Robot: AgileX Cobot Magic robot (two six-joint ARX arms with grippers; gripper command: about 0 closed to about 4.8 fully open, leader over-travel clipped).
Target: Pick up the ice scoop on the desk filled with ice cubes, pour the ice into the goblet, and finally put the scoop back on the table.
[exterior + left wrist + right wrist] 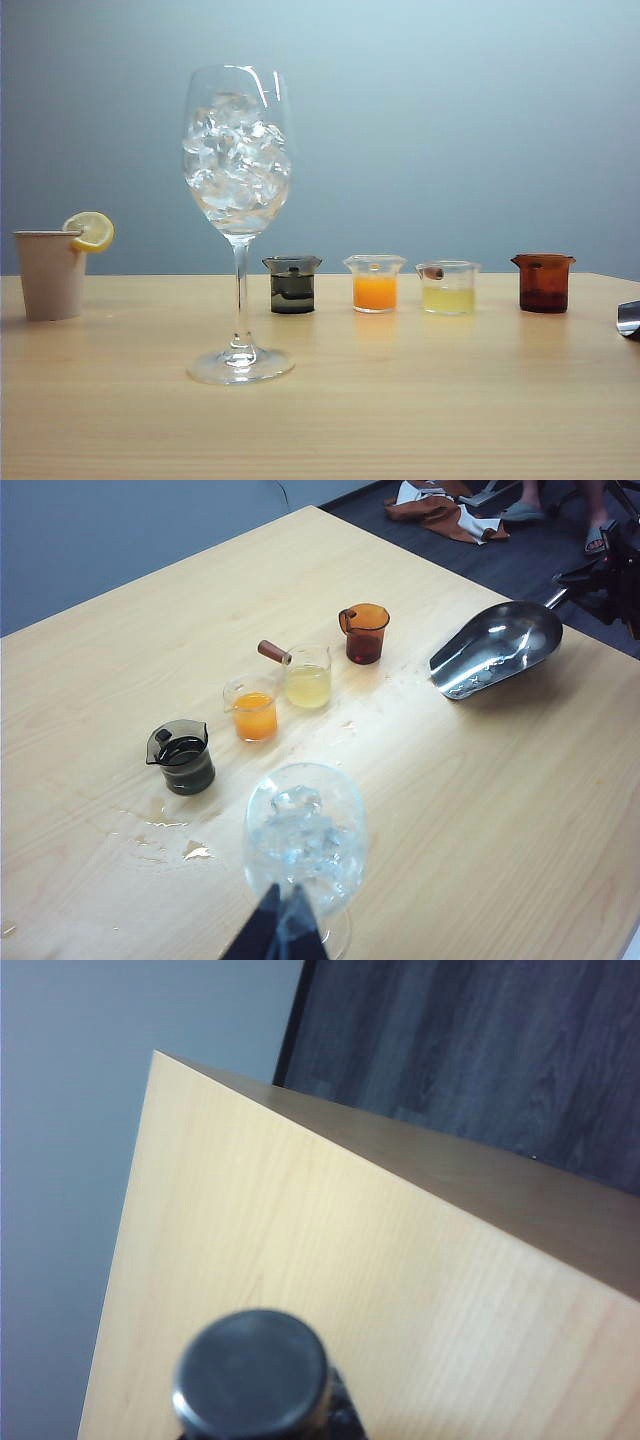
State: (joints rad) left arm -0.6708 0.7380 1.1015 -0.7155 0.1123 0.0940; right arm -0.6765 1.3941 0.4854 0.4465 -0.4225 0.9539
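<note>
Goblet [239, 225]: upright on the table [430, 410], closest to the exterior camera, left of centre; round foot flat on the wood.
Ice cubes [237, 152]: heaped in the goblet's bowl, filling most of it; clear and whitish.
Left gripper [278, 932]: low in its wrist view, dark fingertips drawn together to a point with nothing between them; poised above and just short of the goblet, not touching it as far as I can see.
Ice scoop [497, 648]: on the right side of the table, well apart from the goblet, beyond the amber beaker; mouth faces the beakers, trough showing bare shiny metal. Handle end sits higher than the lip, with a shadow beneath the body. Cannot tell whether the lip touches the wood. Only a sliver of it shows at the exterior view's right edge.
Right gripper [585, 583]: dark, at the scoop's handle near the table's far-right edge, clamped on the handle. In its own wrist view a blurred dark round end fills the foreground over the table's corner.
Beakers: a row of four behind the goblet, left to right: dark grey-green beaker [292, 285], orange beaker [375, 284], pale yellow beaker [448, 288] with a small brown piece at its rim, amber beaker [543, 283]. All upright, none touching.
Beige cup [50, 274]: far left, upright, with a lemon slice [90, 230] perched on its rim.
Wet patches [165, 825]: on the wood between the dark beaker and the goblet, with a small glinting chip beside them.
</note>
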